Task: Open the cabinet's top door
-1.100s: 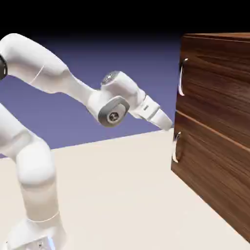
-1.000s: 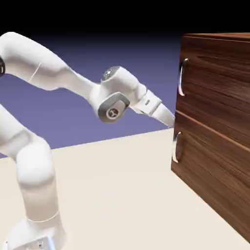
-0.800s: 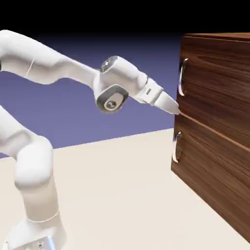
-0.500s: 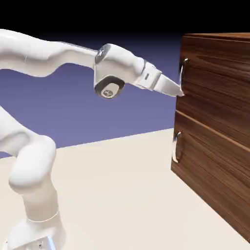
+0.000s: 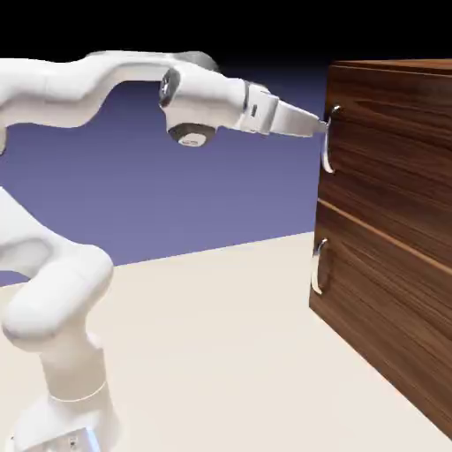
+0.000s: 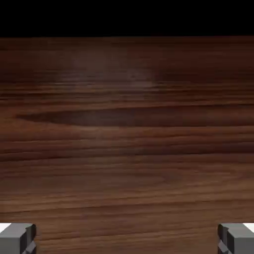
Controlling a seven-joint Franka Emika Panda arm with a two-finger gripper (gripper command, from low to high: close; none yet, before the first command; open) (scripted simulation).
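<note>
Fingers spread wide, nothing between — gripper [image 5: 320, 129] tilted somewhat down, tips just beside the top door's [image 5: 388, 163] upright handle [image 5: 328, 139], off to one side.

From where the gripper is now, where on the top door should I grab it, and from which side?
Grip the top door's silver handle, a curved upright bar standing off the panel's near edge. Come in level from the front, though the open gripper now tilts somewhat down, with one finger either side of the bar. The top door itself is flat wood, offering no other hold.
</note>
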